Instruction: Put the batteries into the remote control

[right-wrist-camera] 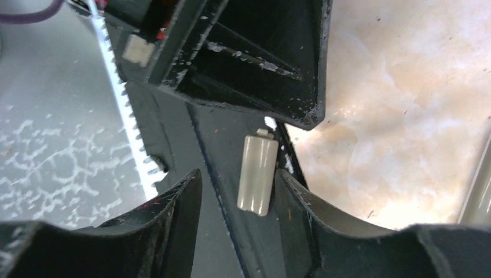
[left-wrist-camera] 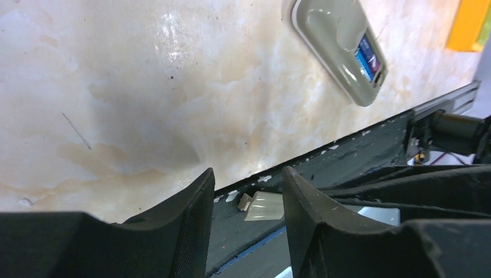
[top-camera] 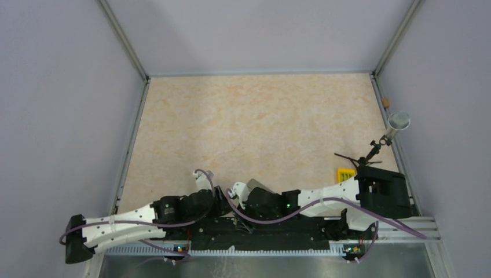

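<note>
Both the left pincer [left-wrist-camera: 248, 174] and right pincer [right-wrist-camera: 238, 174] are gaping empty, while the remote control [left-wrist-camera: 336, 43] is lying ahead-right of the left one, long axis slanting away-leftward, a battery [left-wrist-camera: 367, 57] sitting in its recess.

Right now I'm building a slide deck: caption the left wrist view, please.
Open left gripper over the loose grey cover on the black rail; remote control lies back-up beyond, batteries in its recess.

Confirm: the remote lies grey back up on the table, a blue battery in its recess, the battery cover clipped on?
Not clipped on. The remote lies back up with a blue battery in its recess, but the battery cover lies loose on the black base rail; the right wrist view shows it.
</note>
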You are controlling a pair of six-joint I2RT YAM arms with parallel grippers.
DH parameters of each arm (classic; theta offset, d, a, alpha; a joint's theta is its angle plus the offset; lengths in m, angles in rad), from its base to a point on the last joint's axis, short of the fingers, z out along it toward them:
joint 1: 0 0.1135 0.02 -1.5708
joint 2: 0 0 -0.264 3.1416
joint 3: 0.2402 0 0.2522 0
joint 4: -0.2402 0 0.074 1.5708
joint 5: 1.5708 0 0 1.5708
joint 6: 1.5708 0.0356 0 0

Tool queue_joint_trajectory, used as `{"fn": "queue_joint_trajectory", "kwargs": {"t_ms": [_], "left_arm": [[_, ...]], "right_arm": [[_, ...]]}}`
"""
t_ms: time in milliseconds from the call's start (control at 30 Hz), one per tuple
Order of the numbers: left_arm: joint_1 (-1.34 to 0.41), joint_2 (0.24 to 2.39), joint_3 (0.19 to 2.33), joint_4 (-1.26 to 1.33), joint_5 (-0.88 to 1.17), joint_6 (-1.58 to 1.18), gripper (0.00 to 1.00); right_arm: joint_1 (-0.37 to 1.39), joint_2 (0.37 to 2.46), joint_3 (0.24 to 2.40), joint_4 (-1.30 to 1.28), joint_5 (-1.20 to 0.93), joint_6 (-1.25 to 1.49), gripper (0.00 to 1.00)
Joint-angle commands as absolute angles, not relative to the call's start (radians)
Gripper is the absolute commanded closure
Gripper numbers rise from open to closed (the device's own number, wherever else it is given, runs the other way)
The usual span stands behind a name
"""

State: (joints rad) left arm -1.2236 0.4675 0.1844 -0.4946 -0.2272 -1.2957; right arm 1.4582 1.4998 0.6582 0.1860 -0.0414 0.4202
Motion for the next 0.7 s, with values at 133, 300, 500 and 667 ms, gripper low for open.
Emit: {"fn": "queue_joint_trajectory", "kwargs": {"t_ms": [133,300,500,667], "left_arm": [[-1.224,0.327,0.159,-0.595,-0.323,-1.369,0.5],[-1.224,0.295,0.161,-0.623,-0.335,-1.374,0.48],[-1.224,0.294,0.155,-0.618,-0.336,-1.374,0.47],[-1.224,0.288,0.147,-0.614,-0.333,-1.378,0.47]], "right_arm": [[1.507,1.611,0.779,0.126,0.087,0.353,0.47],[1.539,1.66,0.824,0.089,0.155,0.343,0.47],[1.576,1.699,0.871,0.05,0.217,0.331,0.47],[1.603,1.746,0.921,-0.026,0.298,0.328,0.49]]}}
